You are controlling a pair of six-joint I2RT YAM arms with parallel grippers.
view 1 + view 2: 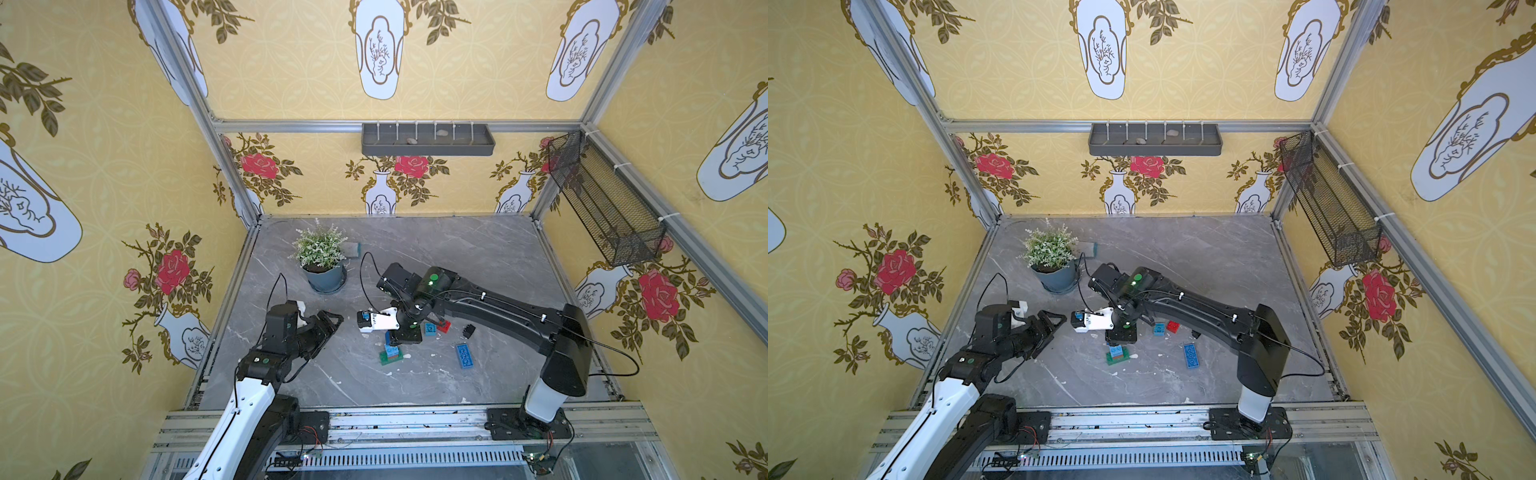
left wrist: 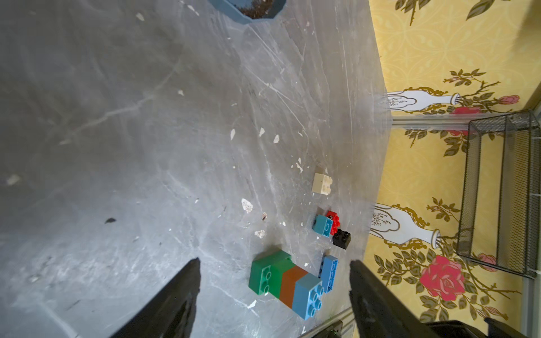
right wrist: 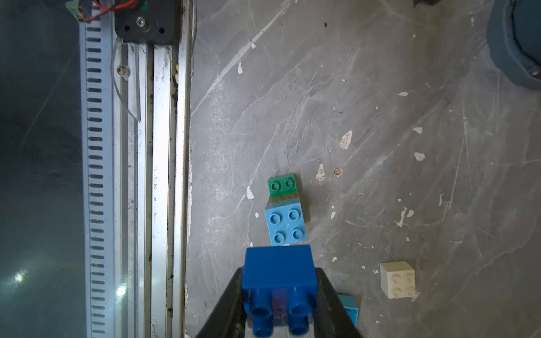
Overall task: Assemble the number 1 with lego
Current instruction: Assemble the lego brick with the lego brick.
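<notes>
Right wrist view: the right gripper (image 3: pixel 279 273) pinches a dark blue brick (image 3: pixel 278 269) between its two black fingers (image 3: pixel 229 295), one finger on each side wall. The studs of the held brick face the wrist camera. The held brick is positioned above the top of the stack (image 3: pixel 285 216), which stands on the grey tabletop (image 3: pixel 380 87). The held brick does not touch the stack.

The stack has four layers:
- a green brick (image 3: pixel 281 185) at the base, projecting past the upper layers with two studs exposed;
- a second green brick on it;
- an orange-brown brick (image 3: pixel 285 199) above that;
- a light blue brick (image 3: pixel 285 225) on top, showing four studs.

A white brick (image 3: pixel 397 279) lies apart from the stack. A teal brick (image 3: pixel 349 305) is partly hidden behind one finger.

In both top views the right gripper points down at the stack, near the middle of the tabletop. To the robot's right of the stack lie the teal brick (image 1: pixel 430 329) and a red brick (image 1: pixel 444 325), just beside each other, then a black brick (image 1: pixel 468 331). A long blue brick (image 1: pixel 464 356) lies flat, nearer the robot base.

Left wrist view: the left gripper (image 2: pixel 274 261) has its jaws spread wide with nothing between them. In a top view it hovers over the tabletop, well to the left of the stack (image 1: pixel 328 322). A potted plant (image 1: pixel 321 259) stands beyond it.
</notes>
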